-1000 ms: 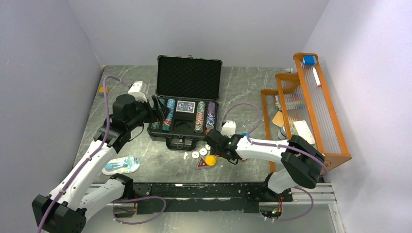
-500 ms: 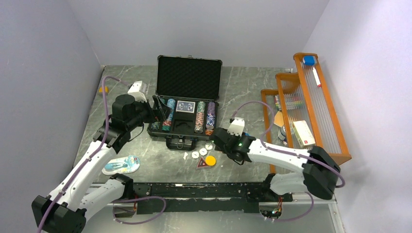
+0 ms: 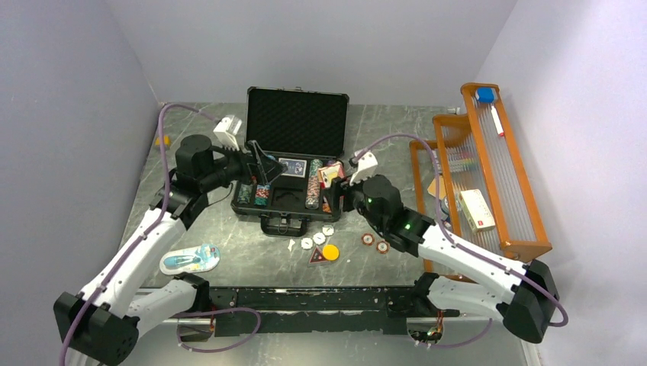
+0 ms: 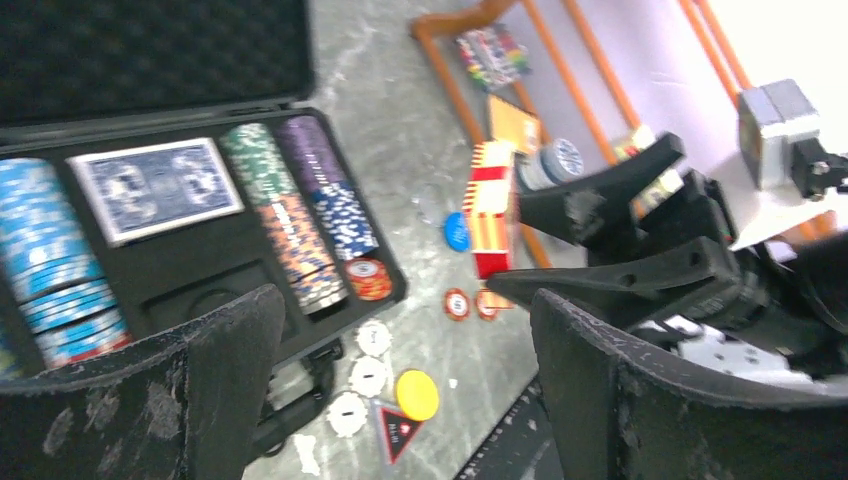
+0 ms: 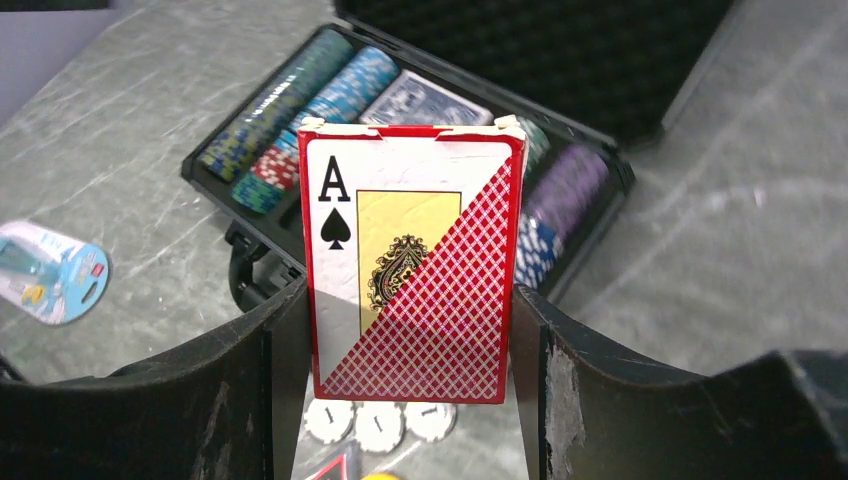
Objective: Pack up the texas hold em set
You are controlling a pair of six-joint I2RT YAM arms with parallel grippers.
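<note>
only the right wrist view shows the ace-of-spades face on the red deck [image 5: 410, 265], pinched upright between the right fingers [image 5: 585, 390]; left fingers [image 4: 210, 390] gape wide, empty.

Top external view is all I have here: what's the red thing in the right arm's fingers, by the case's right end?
Observer: A red card deck; the right wrist view shows an ace of spades on its box, pinched upright between the right fingers.
Operator: Anything hidden under that arm?
Observer: Yes, the left wrist view shows a small blue disc on the table right of the case.
Operator: Left fingers holding anything?
Observer: No, the left fingers stand wide apart with nothing between them.
</note>
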